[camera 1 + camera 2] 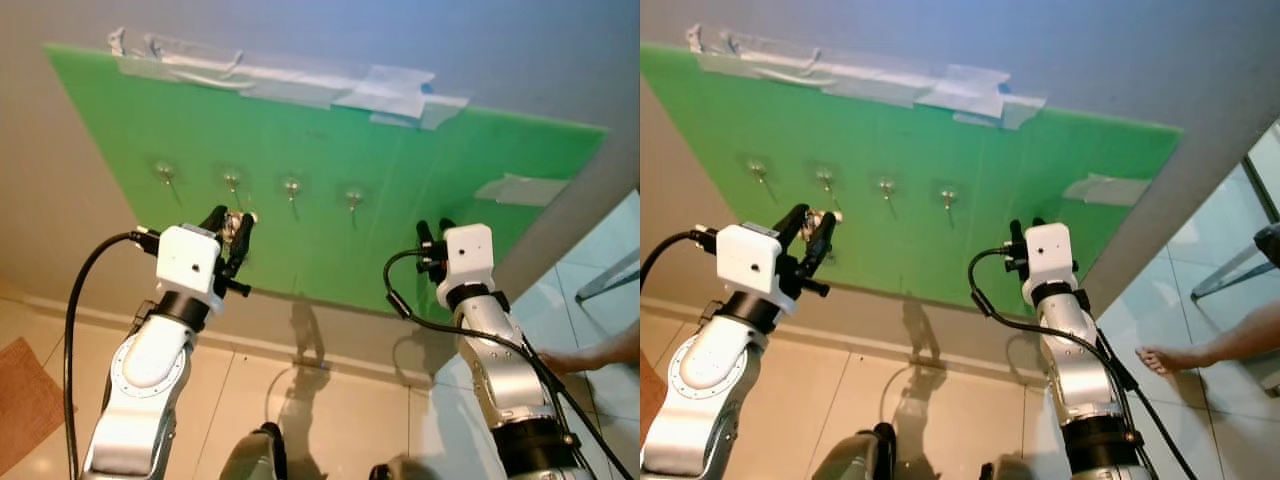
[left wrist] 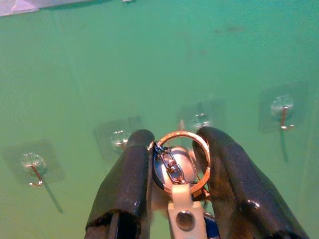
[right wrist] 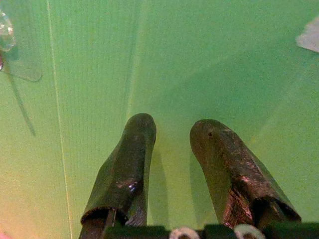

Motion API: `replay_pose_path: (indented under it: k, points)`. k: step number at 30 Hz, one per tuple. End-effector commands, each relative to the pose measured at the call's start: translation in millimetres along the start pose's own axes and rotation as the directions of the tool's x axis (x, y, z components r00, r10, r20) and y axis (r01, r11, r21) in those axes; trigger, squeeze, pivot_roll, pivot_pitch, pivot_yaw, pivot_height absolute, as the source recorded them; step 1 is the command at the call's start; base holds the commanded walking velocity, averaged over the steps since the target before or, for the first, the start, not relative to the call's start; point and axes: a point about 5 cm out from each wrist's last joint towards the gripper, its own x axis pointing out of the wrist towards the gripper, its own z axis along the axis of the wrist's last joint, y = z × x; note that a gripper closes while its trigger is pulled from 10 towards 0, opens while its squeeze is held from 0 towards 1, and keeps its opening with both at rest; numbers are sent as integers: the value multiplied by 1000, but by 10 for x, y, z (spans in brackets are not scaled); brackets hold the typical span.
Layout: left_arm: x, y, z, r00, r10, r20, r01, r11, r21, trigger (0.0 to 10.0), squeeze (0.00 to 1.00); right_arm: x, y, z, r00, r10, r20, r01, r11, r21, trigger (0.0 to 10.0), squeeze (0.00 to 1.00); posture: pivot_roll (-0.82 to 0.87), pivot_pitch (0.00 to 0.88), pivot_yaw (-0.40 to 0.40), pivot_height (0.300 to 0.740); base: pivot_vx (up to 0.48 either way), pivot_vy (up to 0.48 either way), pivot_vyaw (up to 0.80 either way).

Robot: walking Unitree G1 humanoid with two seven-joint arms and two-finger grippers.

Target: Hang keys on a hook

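Note:
A green board is taped to the wall and carries a row of several small metal hooks on clear pads. My left gripper is raised to the board just below the second hook from the left. It is shut on the keys, whose copper ring and small chain stick up between the black fingers. In the left wrist view two hooks lie just beyond the ring. My right gripper is held up near the board's lower right, open with nothing in it.
Grey tape holds the board's top edge. A person's bare foot is at the lower right on the tiled floor. A brown mat lies at the lower left. Metal furniture legs are at the right.

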Motion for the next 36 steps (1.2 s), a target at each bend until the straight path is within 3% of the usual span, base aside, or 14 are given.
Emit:
replay_pose_path:
  k: [1, 10, 20, 28, 36]
  points:
    - [24, -10, -2, 1000, -9, -10, 9, 1000, 7, 0, 0, -12, -1, 6, 1000, -10, 12, 10, 1000, -3, 10000, 0, -56, 87, -2, 740, 0, 0, 556]
    - [51, -57, 28, 999, -42, -8, 42, 999, 14, 0, 0, -61, -1, -23, 1000, -19, 9, 19, 1000, 1, 10000, 0, -67, 89, 7, 715, 0, 0, 481]
    - [68, -66, 49, 999, -54, -6, 54, 998, 9, 0, 0, -88, -2, -4, 999, -28, 27, 28, 1000, 0, 10000, 0, -75, 89, 10, 715, 0, 0, 0]
    - [102, -37, 21, 999, -33, -26, 32, 999, -41, 0, 0, -78, -9, -4, 999, -43, 17, 43, 999, 18, 10000, 0, -80, 83, 13, 715, 0, 0, 0]
    - [132, -28, 23, 999, -39, -28, 37, 998, -59, 0, 0, -71, 3, -9, 999, -43, 13, 43, 999, 23, 10000, 0, -81, 70, 19, 715, -377, 0, 0]
